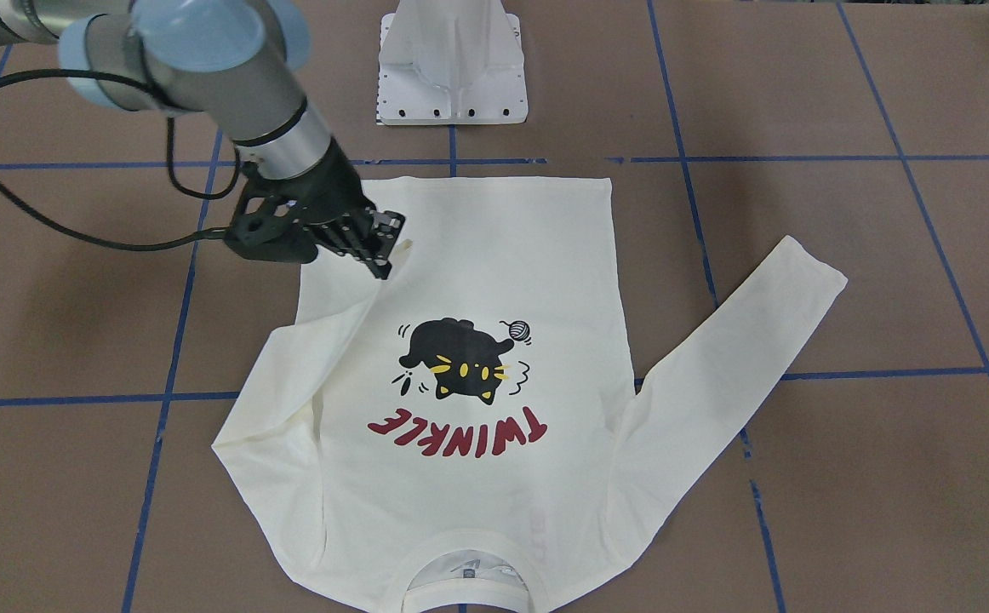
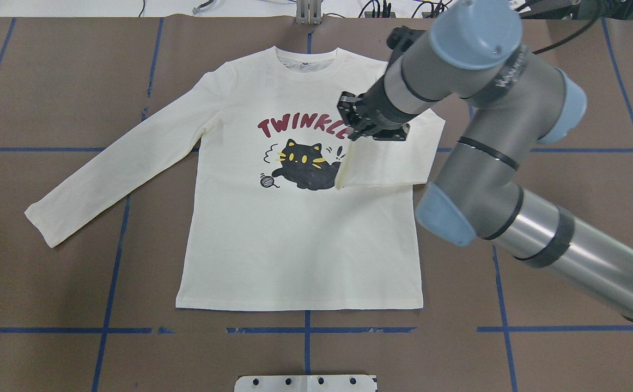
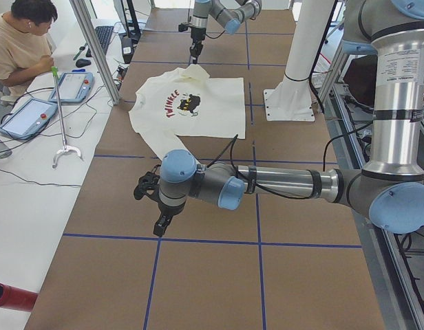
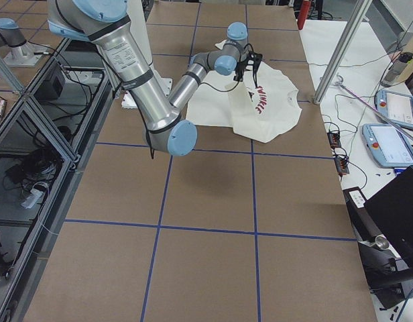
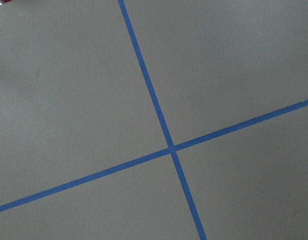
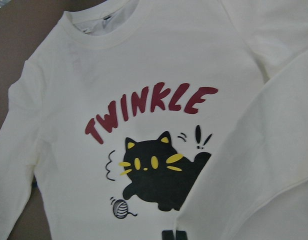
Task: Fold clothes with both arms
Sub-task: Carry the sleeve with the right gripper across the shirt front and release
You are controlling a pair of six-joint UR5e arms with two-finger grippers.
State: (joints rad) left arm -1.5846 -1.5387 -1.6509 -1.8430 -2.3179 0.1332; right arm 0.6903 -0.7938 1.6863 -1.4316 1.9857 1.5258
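The cream-white T-shirt (image 2: 294, 245) lies flat, print up, with the cat and "TWINKLE" showing (image 6: 144, 60); its collar points away from the robot. My right gripper (image 2: 355, 135) is shut on the cuff of one sleeve (image 2: 387, 163) and holds it raised over the chest, beside the cat print; it also shows in the front-facing view (image 1: 385, 249). The other sleeve (image 2: 120, 163) lies stretched out on the table. My left gripper (image 3: 161, 227) hovers over bare table far from the shirt and shows only in the exterior left view, and it is open.
The white pedestal base (image 1: 452, 68) stands just behind the shirt's hem. Blue tape lines (image 5: 164, 135) cross the brown table. An operator (image 3: 19, 41) sits at a side table with tablets (image 3: 71, 86) beyond the far edge.
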